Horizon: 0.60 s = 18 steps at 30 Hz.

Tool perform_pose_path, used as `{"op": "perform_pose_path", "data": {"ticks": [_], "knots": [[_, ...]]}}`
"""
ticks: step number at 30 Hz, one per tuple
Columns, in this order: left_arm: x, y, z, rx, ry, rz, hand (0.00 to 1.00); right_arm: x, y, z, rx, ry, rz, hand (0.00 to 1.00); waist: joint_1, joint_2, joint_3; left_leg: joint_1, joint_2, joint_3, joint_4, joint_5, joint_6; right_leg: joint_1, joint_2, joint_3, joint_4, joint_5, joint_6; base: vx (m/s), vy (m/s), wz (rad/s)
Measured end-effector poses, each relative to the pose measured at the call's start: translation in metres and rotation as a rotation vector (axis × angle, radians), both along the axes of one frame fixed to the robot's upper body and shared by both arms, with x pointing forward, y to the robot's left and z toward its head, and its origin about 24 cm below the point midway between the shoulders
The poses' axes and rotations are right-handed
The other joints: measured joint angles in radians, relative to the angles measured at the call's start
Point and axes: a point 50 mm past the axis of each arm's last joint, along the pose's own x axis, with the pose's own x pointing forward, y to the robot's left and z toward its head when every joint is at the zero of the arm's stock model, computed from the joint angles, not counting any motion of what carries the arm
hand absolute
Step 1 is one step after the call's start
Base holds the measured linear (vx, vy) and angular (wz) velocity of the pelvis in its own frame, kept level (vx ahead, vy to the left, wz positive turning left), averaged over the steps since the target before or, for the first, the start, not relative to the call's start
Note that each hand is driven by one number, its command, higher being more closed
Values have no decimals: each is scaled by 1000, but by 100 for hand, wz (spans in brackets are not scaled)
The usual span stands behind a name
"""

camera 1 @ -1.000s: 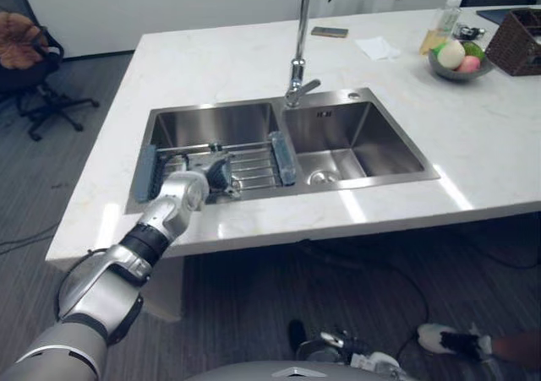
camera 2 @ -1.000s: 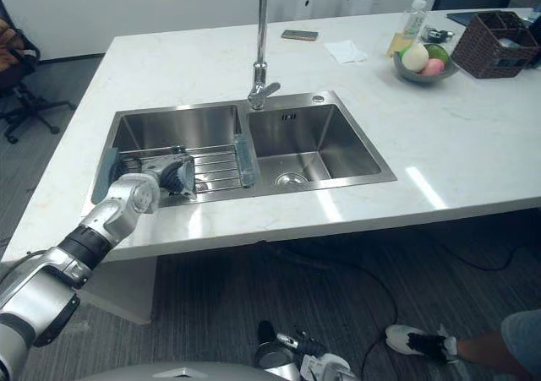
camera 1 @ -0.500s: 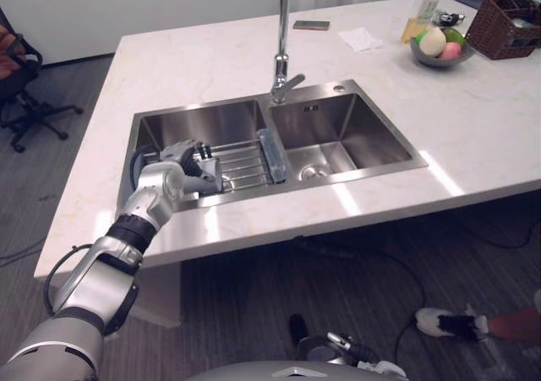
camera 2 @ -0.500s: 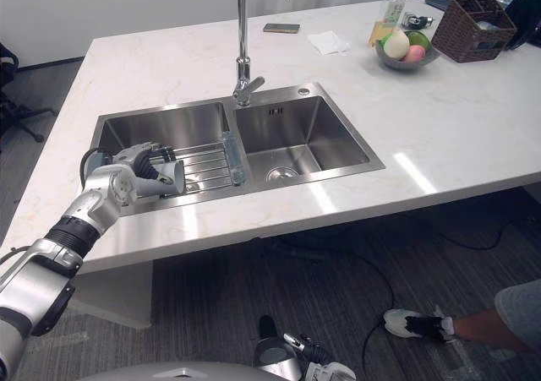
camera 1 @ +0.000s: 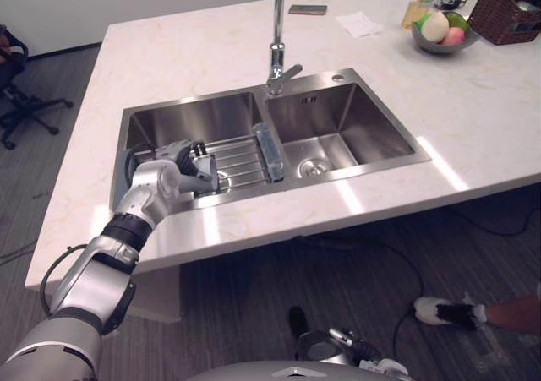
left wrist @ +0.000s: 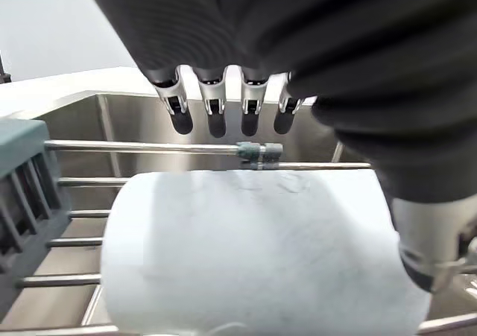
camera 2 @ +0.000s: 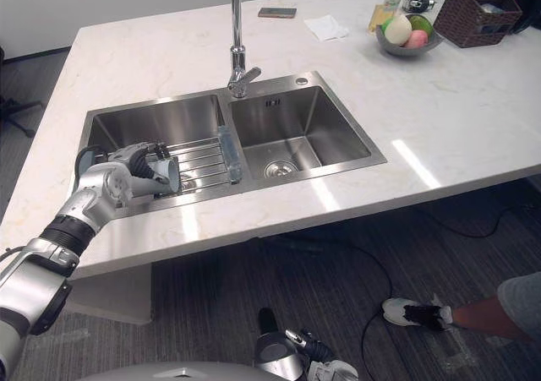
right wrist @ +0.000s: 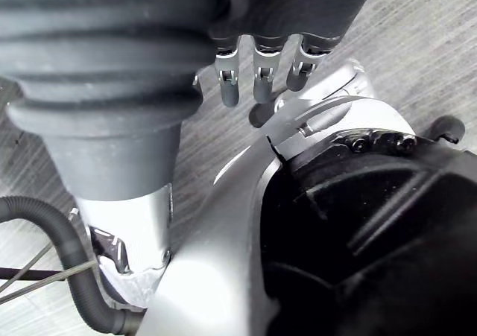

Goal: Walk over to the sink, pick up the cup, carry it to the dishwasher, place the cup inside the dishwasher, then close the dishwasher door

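Note:
A white cup (left wrist: 253, 254) lies on its side on the wire drying rack (camera 1: 241, 157) across the left basin of the steel sink (camera 1: 338, 136). My left hand (camera 1: 165, 174) reaches over the counter's front edge into that basin. It is open over the cup (camera 2: 172, 175), with the fingers (left wrist: 216, 116) straight above it. The cup's open mouth points toward the right basin. My right hand (right wrist: 257, 83) hangs low beside my body with relaxed fingers, holding nothing.
A tall faucet (camera 1: 276, 35) stands behind the divider between the basins. On the white counter at the back right are a fruit bowl (camera 1: 444, 33), a wicker basket (camera 1: 507, 5) and a phone (camera 1: 307, 10). A person's shoe (camera 1: 444, 311) rests on the floor at the lower right.
The whole picture has shifted, so the camera has moved. My left hand stays open over the cup at the rack.

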Motion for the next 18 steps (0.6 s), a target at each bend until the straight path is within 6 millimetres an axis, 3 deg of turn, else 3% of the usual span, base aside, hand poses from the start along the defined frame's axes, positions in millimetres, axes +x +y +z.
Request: {"op": "perform_pose_path", "data": {"ticks": [7, 18], "knots": [[-1, 18, -8, -15, 38, 87, 0, 0, 0, 0, -1, 1, -2, 0, 0, 0, 0, 1, 0, 2, 3, 0, 0, -2, -1, 10, -7, -3, -6, 0, 0, -3], [-2, 24, -11, -31, 53, 93, 0, -1, -4, 2, -9, -15, -17, 0, -6, 19, 10, -5, 5, 22, 0, -1, -1, -19, 9, 25, -1, 6, -1, -26, -19, -5]]}}
